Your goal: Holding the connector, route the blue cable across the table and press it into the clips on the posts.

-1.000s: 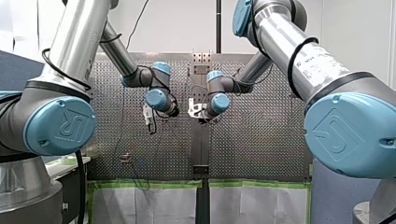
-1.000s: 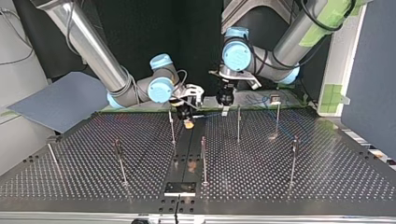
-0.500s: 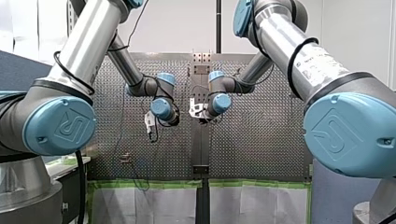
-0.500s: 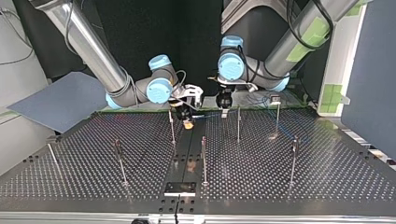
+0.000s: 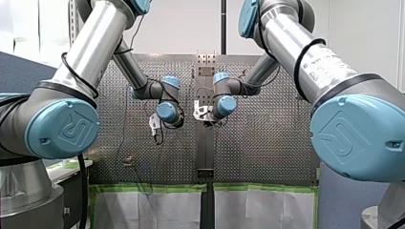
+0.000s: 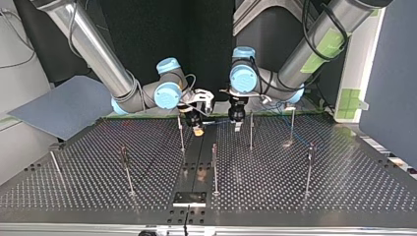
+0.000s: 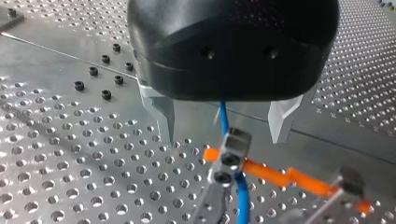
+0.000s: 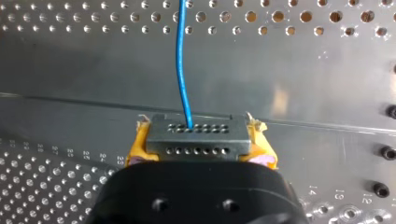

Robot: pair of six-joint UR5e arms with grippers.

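Note:
In the right wrist view my right gripper [image 8: 196, 142] is shut on the grey connector [image 8: 196, 133], gripped between yellow pads [image 8: 136, 145]. The blue cable [image 8: 181, 70] leaves the connector and runs ahead over the table. In the left wrist view my left gripper [image 7: 223, 135] is open, and the blue cable [image 7: 225, 116] passes between its metal fingers [image 7: 161, 112] without touching them. Just ahead, the cable runs past a metal clip [image 7: 229, 156] on a post. In the top view my right gripper [image 6: 197, 127] and my left gripper [image 6: 237, 118] hang close together at the far middle of the table.
Several thin posts stand on the perforated table [image 6: 344, 187], among them one [image 6: 181, 132] beside my right gripper and one [image 6: 251, 130] beside my left. An orange piece [image 7: 275, 175] lies behind the clip. A grey panel [image 6: 59, 105] leans at the top view's left.
My left gripper has moved toward the middle and a little lower, closer to my right gripper and the nearby post. My right arm has stayed put, still holding the connector.

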